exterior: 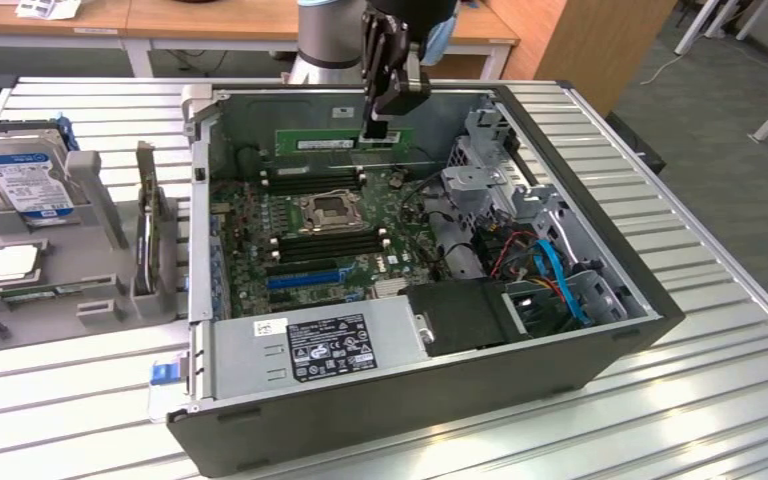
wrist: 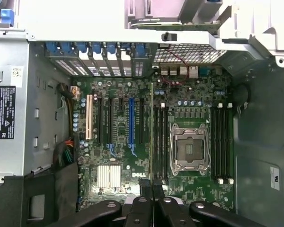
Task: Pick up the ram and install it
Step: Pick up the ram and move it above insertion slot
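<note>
Ram (exterior: 337, 142), in the exterior view, is a long, narrow green board with a small white label and dark chips. It hangs with its long side level in the upper middle of the frame, above the far part of the open computer case (exterior: 424, 400) and clear of the motherboard (exterior: 317, 240). At the exterior view's left, a grey tray (exterior: 91, 300) carries a silver hard drive (exterior: 24, 180) with a blue label and a small square CPU chip (exterior: 13, 262). Toward the middle, the gripper (exterior: 377, 130) comes down from the top edge, its black fingers closed to a narrow gap and pinching the ram near its right-hand end. At the exterior view's right, a metal drive cage (exterior: 491, 190) sits over blue and red cables (exterior: 564, 280). The wrist view looks straight down into the case. There the fingers (wrist: 144, 187) grip the ram (wrist: 152, 132), seen edge-on as a thin line running beside the dark memory slots (wrist: 161, 142), with the empty CPU socket (wrist: 189, 149) just past them. That view also shows the slot covers (wrist: 99, 66) at the case's rear wall, which the exterior view does not make out.
</note>
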Robot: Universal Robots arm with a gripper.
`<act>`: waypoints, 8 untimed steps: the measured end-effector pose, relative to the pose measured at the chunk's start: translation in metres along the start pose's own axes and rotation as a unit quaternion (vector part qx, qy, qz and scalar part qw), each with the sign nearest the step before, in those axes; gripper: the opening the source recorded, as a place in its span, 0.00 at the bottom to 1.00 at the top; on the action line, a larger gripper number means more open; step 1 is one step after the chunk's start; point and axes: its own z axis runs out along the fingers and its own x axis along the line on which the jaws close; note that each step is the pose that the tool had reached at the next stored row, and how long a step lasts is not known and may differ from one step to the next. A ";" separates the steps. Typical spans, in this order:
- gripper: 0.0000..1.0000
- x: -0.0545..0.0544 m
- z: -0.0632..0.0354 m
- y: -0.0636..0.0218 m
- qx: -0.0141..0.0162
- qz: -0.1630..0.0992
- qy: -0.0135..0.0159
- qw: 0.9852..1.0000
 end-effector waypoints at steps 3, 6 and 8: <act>0.12 -0.002 0.0003 0.0000 0.000 0.002 0.000 1.000; 0.12 -0.005 0.0006 0.0000 0.000 0.005 0.000 1.000; 0.12 -0.007 0.0007 0.0001 0.000 0.007 0.000 1.000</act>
